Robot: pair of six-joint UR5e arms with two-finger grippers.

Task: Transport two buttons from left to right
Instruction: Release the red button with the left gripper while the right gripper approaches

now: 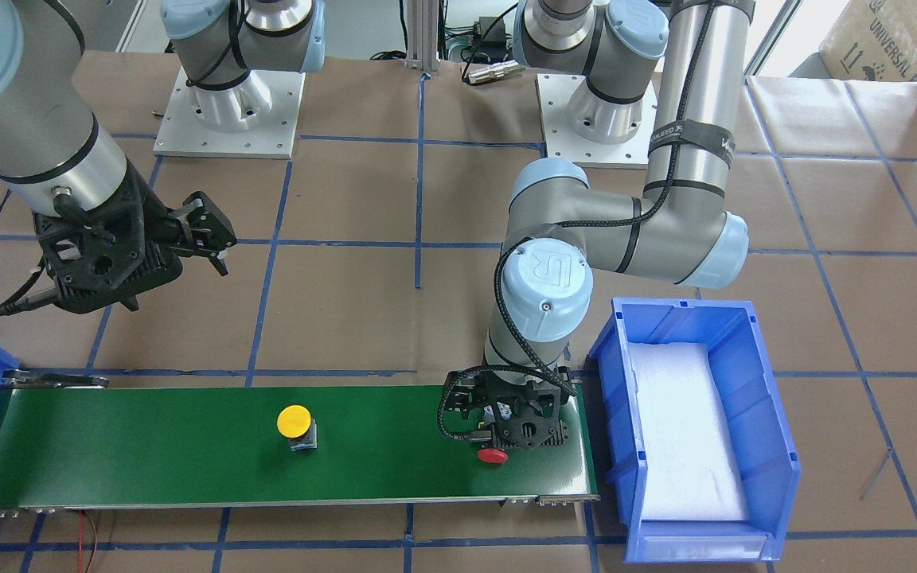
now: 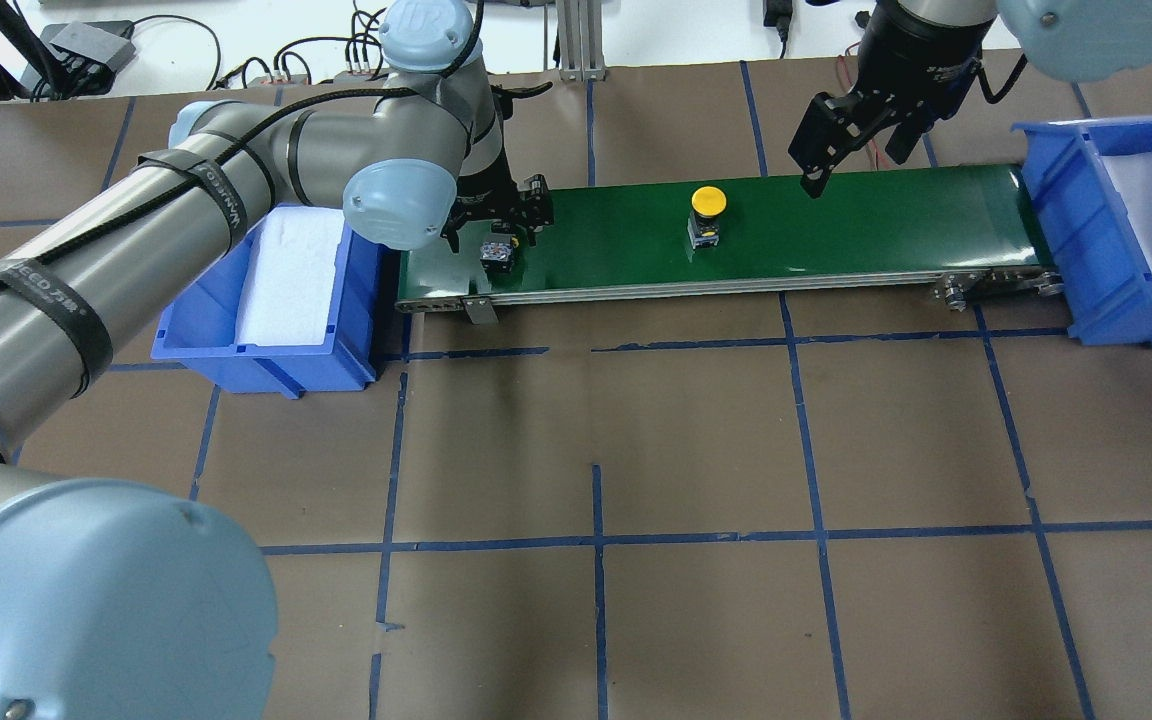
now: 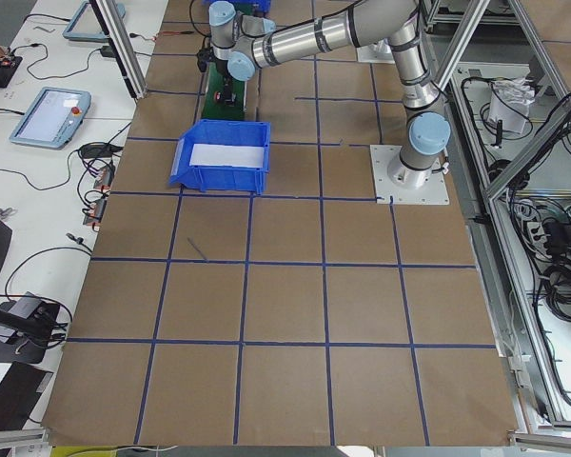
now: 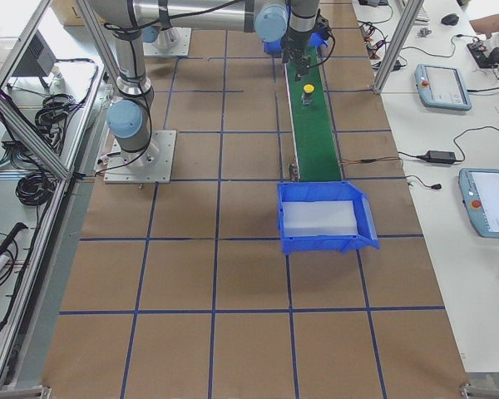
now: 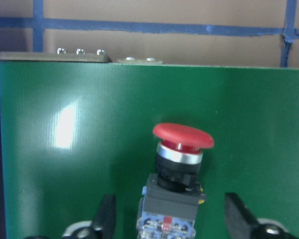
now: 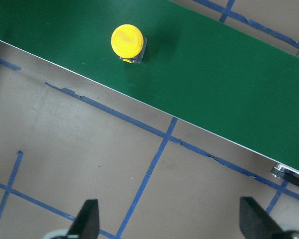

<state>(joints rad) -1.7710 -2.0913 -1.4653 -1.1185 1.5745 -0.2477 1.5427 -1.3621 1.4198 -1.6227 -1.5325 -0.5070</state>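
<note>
The red-capped button (image 5: 183, 137) lies on its side on the green conveyor belt (image 1: 148, 446) near the belt's end by the left bin. It also shows in the front view (image 1: 493, 456) and the overhead view (image 2: 497, 255). My left gripper (image 5: 172, 219) is low over it (image 1: 506, 434), open, with a finger on each side and a gap to each. The yellow-capped button (image 1: 294, 422) stands upright mid-belt (image 2: 707, 203) (image 6: 127, 42). My right gripper (image 2: 816, 150) hangs open and empty above the table beside the belt (image 6: 172, 224).
A blue bin with white foam (image 1: 769, 446) stands at the belt's left end (image 2: 266, 365). A second blue bin (image 2: 1066, 170) stands at the right end. The table is brown paper with blue tape lines. The arm bases (image 1: 228, 119) stand behind the belt.
</note>
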